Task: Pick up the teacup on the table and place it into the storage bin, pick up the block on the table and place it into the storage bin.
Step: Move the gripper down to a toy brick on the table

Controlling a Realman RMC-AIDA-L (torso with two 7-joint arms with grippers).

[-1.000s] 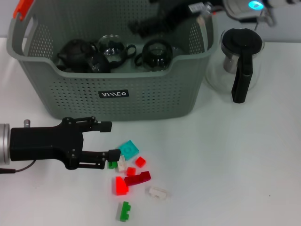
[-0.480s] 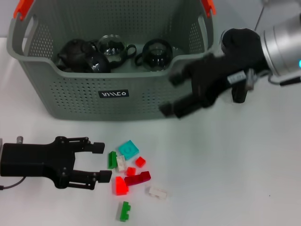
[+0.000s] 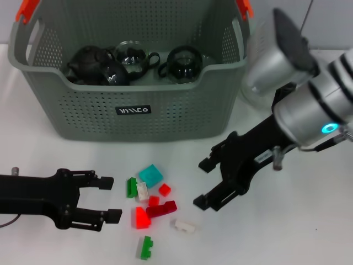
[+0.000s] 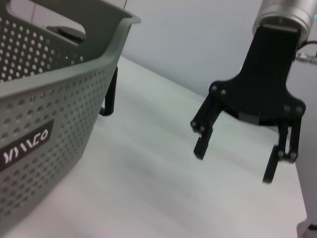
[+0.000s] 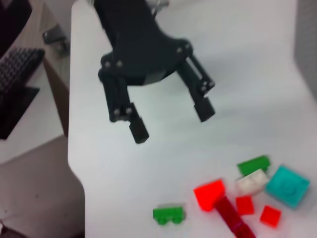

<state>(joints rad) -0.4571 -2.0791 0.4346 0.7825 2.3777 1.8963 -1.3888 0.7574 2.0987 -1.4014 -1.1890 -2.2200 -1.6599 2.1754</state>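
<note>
The storage bin (image 3: 132, 113) stands at the back of the table, also seen as a perforated wall (image 4: 44, 124). Glass teacups (image 3: 132, 54) and dark teapots (image 3: 91, 61) lie inside it. Several small blocks lie in front of it: a teal block (image 3: 150, 175), a red block (image 3: 142, 217) and a green block (image 3: 145, 247), also seen from the right wrist (image 5: 287, 184). My left gripper (image 3: 110, 197) (image 5: 173, 123) hovers open just left of the blocks, holding nothing. My right gripper (image 3: 203, 183) (image 4: 234, 161) is open and empty just right of them.
A glass pot (image 3: 251, 83) with a black handle (image 4: 109, 94) stands right of the bin, mostly hidden behind my right arm. The table's edge (image 5: 74, 148) drops off in front of the left gripper. Bare white tabletop lies at the front right.
My right arm has swung down from over the bin to the table, just right of the blocks. My left gripper has drawn back leftward and towards the front, away from the blocks, still open.
</note>
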